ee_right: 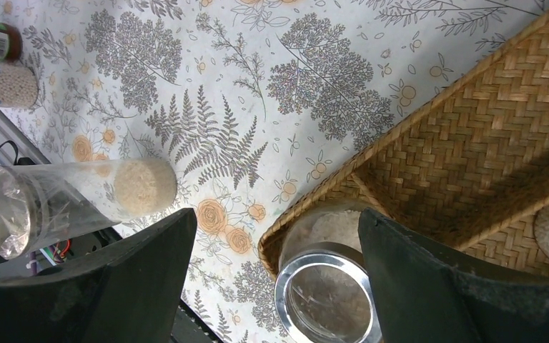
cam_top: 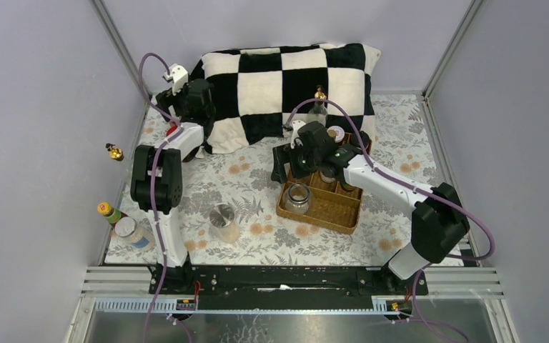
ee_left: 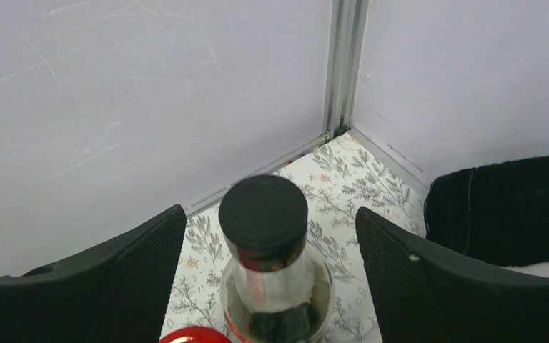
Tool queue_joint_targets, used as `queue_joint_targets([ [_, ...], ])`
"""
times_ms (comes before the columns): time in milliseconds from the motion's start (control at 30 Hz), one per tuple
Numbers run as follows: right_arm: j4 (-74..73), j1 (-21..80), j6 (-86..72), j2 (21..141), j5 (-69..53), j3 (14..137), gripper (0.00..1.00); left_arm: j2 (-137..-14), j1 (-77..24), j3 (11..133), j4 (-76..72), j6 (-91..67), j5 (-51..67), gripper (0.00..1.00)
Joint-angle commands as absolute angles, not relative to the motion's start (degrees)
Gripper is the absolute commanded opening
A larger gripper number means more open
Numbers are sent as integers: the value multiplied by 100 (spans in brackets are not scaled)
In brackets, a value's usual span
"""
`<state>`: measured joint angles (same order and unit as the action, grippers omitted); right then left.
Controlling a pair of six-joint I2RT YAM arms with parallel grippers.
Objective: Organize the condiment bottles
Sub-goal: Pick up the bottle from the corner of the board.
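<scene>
- The left gripper (ee_left: pixel 270 214) is spread wide and holding nothing. Its black mesh-textured fingers (ee_left: pixel 114 271) sit either side of a black-capped bottle (ee_left: pixel 275 286), with a gap on both sides.
- That bottle stands upright with its long axis vertical and its cap pointing up at the wrist cam. It's round clear glass with dark liquid low down and a flat matte cap.
- A glossy red cap (ee_left: pixel 194 334) pokes in just beside it, and its bottle is cut off.
- The right gripper (ee_right: pixel 277 214) is wide open too and empty, hanging over a corner of the woven wicker tray (ee_right: pixel 486 128).
- Right under it is a short clear jar (ee_right: pixel 327 300), upright in the corner compartment, with its shiny metal-rimmed lid facing up.
- Well off to its left on the floral cloth (ee_right: pixel 257 71) is a clear jar of pale grains (ee_right: pixel 78 204).
- Only the overhead shows that the grain jar stands upright. It also shows a gold-topped bottle (cam_top: pixel 319 100) upright beyond the tray, by the checkered cushion (cam_top: pixel 286 78).
</scene>
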<state>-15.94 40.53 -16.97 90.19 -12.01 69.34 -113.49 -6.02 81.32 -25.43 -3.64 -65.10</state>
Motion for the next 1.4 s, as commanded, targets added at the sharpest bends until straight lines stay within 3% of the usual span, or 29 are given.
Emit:
queue_joint_targets([
  [0,-1325,4157,-1703,9176,-1384,6965,90,-11510,-446,8333,-2991,-351,-6485,92],
  [100,-1294,4190,-1712,9276,-1406,6982,90,-11539,-399,8317,-2992,-380,-6434,89],
  [267,-1274,4250,-1727,9325,-1442,6979,90,-11565,-369,8341,-2868,-495,-6306,62],
  [667,-1298,4292,-1704,9321,-1426,6998,90,-11456,-368,8165,-2585,-816,-5989,28],
  [1367,-1315,4469,-1841,8761,-1260,6683,90,-10774,-615,7592,-1483,-1644,-5358,24],
])
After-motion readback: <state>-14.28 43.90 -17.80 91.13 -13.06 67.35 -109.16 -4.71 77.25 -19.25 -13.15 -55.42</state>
